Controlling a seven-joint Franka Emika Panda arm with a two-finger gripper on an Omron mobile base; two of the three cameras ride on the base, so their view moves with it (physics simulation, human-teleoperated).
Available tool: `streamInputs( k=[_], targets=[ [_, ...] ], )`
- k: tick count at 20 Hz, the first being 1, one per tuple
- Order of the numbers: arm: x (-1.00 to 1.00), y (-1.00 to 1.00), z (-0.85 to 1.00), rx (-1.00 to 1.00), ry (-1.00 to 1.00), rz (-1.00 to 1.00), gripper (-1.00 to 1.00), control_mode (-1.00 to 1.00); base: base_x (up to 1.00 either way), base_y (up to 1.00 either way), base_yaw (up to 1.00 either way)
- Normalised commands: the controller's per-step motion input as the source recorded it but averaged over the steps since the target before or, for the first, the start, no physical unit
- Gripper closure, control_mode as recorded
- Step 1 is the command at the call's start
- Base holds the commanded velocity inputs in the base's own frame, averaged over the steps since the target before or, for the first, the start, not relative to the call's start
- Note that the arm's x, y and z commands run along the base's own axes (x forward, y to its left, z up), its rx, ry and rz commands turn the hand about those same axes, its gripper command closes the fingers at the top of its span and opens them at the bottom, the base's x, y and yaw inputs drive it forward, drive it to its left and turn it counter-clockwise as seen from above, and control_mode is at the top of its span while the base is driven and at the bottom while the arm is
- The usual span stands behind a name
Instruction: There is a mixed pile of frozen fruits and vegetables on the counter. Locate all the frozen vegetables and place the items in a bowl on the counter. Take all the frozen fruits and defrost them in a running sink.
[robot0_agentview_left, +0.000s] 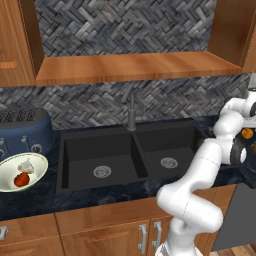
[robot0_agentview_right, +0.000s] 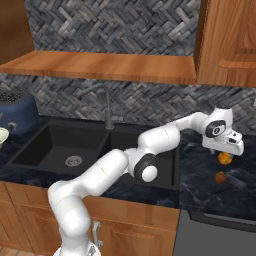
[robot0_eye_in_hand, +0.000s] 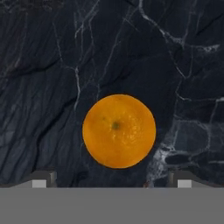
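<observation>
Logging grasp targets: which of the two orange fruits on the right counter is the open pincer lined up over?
The farther orange, directly beneath the pincer; the nearer orange lies apart, toward the counter's front edge.

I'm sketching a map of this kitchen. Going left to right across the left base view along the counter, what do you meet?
Blue toaster and bowl holding the two vegetables → left sink basin → faucet → right sink basin → robot arm → orange fruit at the right edge.

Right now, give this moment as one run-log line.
gripper: open above orange fruit | fruit: on counter | bowl: holds tomato, garlic
</observation>
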Motion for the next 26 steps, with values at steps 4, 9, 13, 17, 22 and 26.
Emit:
streamInputs(
  k=[4,9,13,17,22,26],
  targets=[
    [0.15,-0.12,-0.05,0.02,0.00,0.00,-1.00,-1.00,0.00,0.00,0.00],
    [0.15,-0.15,-0.02,0.02,0.00,0.00,-1.00,-1.00,0.00,0.00,0.00],
    [0.07,-0.20,-0.05,0.04,0.00,0.00,-1.00,-1.00,0.00,0.00,0.00],
    [0.02,-0.22,-0.07,0.05,0.00,0.00,-1.00,-1.00,0.00,0.00,0.00],
    [-0.01,-0.05,-0.04,0.03,0.00,0.00,1.00,-1.00,0.00,0.00,0.00],
    [0.00,0.01,0.03,0.01,0.00,0.00,1.00,-1.00,0.00,0.00,0.00]
  ],
)
